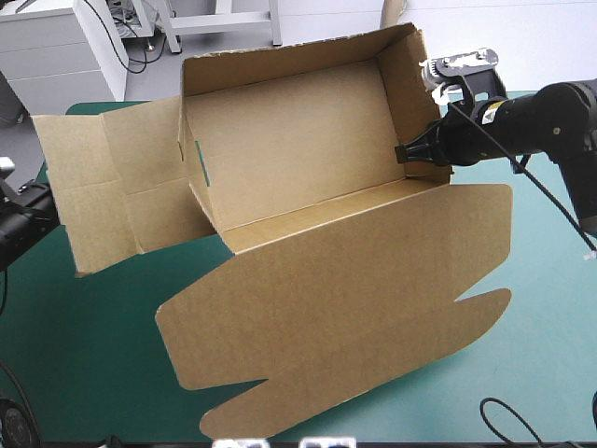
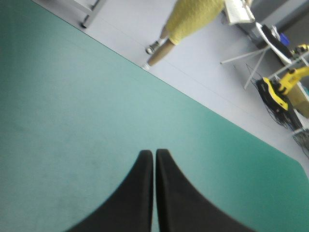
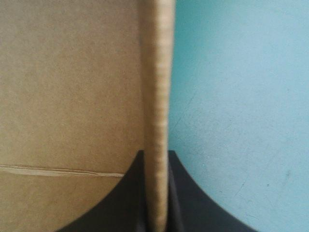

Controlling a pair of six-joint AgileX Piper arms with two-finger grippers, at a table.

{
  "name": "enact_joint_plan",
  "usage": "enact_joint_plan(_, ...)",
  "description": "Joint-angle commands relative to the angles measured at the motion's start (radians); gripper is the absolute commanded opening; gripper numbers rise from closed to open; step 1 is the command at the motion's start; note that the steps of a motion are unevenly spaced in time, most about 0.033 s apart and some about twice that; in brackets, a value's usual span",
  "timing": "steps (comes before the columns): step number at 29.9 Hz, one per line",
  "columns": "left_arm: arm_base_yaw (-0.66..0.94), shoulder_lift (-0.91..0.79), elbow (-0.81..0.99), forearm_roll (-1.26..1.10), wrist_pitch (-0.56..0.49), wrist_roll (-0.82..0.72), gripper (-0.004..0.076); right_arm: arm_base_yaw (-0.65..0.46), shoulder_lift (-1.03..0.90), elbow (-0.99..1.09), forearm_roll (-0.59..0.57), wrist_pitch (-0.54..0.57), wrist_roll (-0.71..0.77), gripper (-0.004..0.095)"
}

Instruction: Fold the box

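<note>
The brown box [image 1: 298, 159] stands as an open tray in the middle of the table, its long walls raised and its lid [image 1: 336, 308] lying flat toward the near edge. A side flap [image 1: 103, 187] at its left end is raised and tilts outward. My right gripper [image 1: 410, 152] is shut on the box's right end wall, with the board's edge [image 3: 157, 111] pinched between the black fingers [image 3: 131, 193]. My left gripper [image 2: 154, 159] is shut and holds nothing, under the box's left flap at the table's left edge.
Bare teal-green cover [image 1: 84, 355] lies to the near left and to the right of the box. The lid overhangs toward the table's near edge.
</note>
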Motion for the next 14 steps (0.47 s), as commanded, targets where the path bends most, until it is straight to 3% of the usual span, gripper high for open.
enact_joint_plan(1,-0.107,-0.023,-0.028,-0.059,0.027,0.005,-0.0008,-0.004,-0.021,-0.029,0.055,-0.025,-0.009,-0.0013)
enact_joint_plan(14,-0.339,-0.025,-0.028,-0.057,0.065,0.048,-0.0008,-0.004,0.092,-0.029,0.041,-0.030,-0.032,-0.0013)
